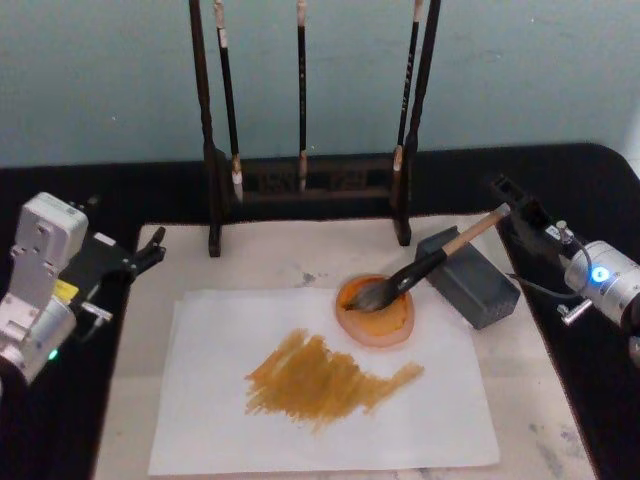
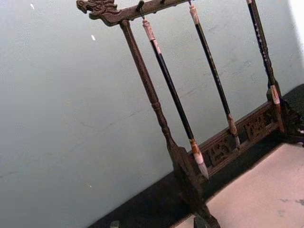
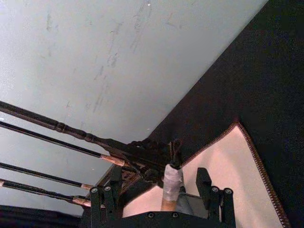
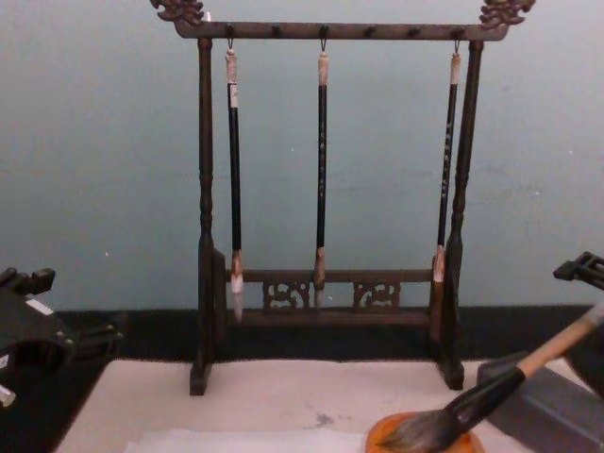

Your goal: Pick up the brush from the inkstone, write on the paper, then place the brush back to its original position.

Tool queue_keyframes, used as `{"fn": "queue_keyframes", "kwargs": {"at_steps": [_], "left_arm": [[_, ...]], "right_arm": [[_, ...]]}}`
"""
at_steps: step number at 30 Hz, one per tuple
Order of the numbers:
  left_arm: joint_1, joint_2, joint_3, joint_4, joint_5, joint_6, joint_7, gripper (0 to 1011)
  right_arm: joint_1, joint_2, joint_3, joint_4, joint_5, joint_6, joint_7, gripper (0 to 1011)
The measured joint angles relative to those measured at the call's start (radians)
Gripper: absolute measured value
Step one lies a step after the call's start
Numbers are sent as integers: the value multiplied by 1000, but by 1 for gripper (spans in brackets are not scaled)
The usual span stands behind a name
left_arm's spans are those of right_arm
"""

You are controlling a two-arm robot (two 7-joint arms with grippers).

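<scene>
The brush lies slanted, its dark bristles in a round orange dish and its tan handle leaning on the grey inkstone block. My right gripper is at the handle's top end. In the right wrist view its fingers stand apart on either side of the taped handle tip, open. The white paper lies in front of the dish and carries a broad orange-brown smear. My left gripper is parked at the mat's left edge, open and holding nothing.
A dark wooden brush stand with three thin hanging brushes rises at the back of the cream mat. Black tabletop surrounds the mat, with a pale wall behind.
</scene>
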Motion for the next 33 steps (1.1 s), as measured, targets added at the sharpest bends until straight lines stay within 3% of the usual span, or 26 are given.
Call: {"fn": "queue_keyframes", "kwargs": {"at_steps": [17, 33], "left_arm": [[0, 0, 0, 0, 0, 0, 0, 1010], [0, 0, 0, 0, 0, 0, 0, 1010]], "right_arm": [[0, 0, 0, 0, 0, 0, 0, 1000], [-78, 51, 3, -118, 76, -27, -62, 1000]]}}
